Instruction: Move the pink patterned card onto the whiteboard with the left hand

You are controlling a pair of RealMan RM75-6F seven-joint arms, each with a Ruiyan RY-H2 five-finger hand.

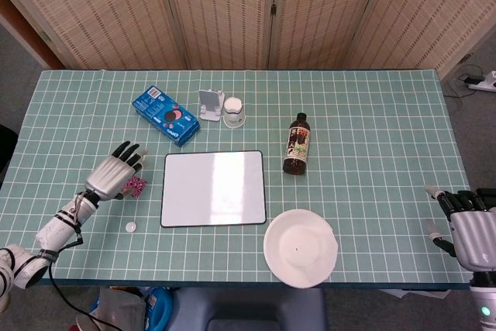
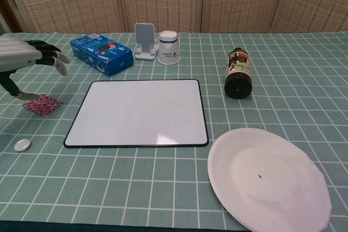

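The pink patterned card (image 2: 42, 104) lies flat on the table (image 1: 372, 129), just left of the whiteboard (image 2: 138, 111) — not on it. Above it hovers the left hand (image 1: 115, 175), fingers spread, holding nothing (right hand (image 1: 465, 226) idle, fingers apart, at the near right edge).

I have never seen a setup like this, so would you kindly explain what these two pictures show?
It is a two-armed robot with humanlike hands at a table. One camera looks down from its head, the other forward from its chest. The left hand hovers over the pink patterned card, fingers spread, its thumb tip at the card's edge, holding nothing. The right hand waits at the table's near edge. On the green checked cloth lie a whiteboard, white paper plate, dark bottle, blue snack box, white lidded jar, phone stand and a small white disc.
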